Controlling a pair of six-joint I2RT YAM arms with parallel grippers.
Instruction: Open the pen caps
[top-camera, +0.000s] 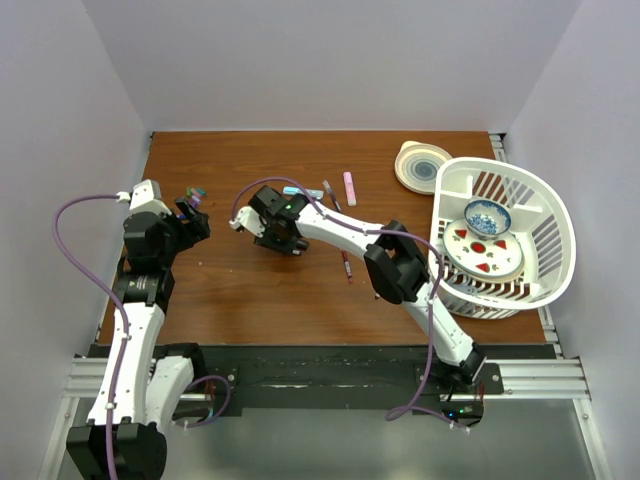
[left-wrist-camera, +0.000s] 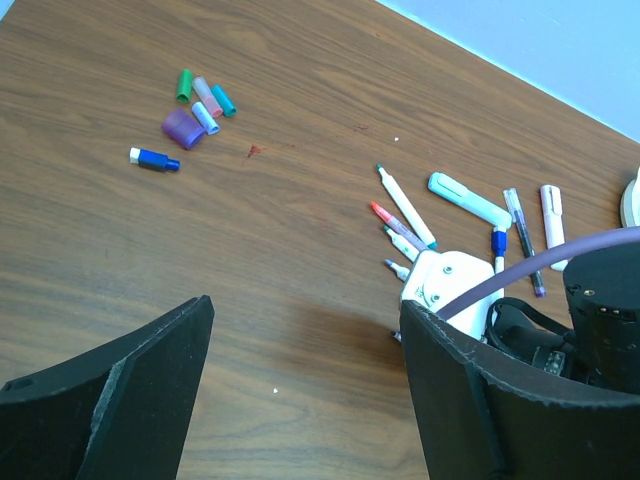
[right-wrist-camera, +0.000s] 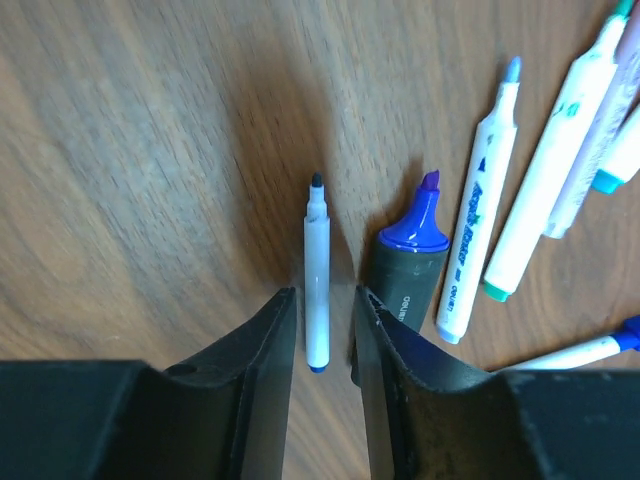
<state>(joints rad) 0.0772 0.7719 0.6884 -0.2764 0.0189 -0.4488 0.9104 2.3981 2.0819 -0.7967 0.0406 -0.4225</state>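
Currently your right gripper (right-wrist-camera: 322, 300) sits low over the table (right-wrist-camera: 120, 150). Its jaws are parted only a sliver and straddle a thin white pen (right-wrist-camera: 317, 280) whose dark tip is already bare. Slim gaps show on both sides, so I judge it holds nothing yet.

That is your first risk: closing here spends a grasp on a pen that needs no opening. The second lies at 3 o'clock of that pen. A dark-bodied highlighter (right-wrist-camera: 405, 275) with a blue nib rests just beside the right-hand finger, and any sideways drift could knock it into the white markers (right-wrist-camera: 480, 230) beyond. The thin pen is round and light, so an uneven squeeze could squirt it toward 12 o'clock and smear its tip across the table.

Your left gripper (left-wrist-camera: 300, 400) is spread wide and empty. The removed pen caps (left-wrist-camera: 195, 110) are heaped at 11 o'clock in its wrist view, well apart from the pens. A blue cap (left-wrist-camera: 498, 240) appears still seated on its pen at 3 o'clock, close against the right arm (top-camera: 340, 232). Reaching for it risks the two arms colliding. A low sweep by the left arm could also scatter the loose caps.
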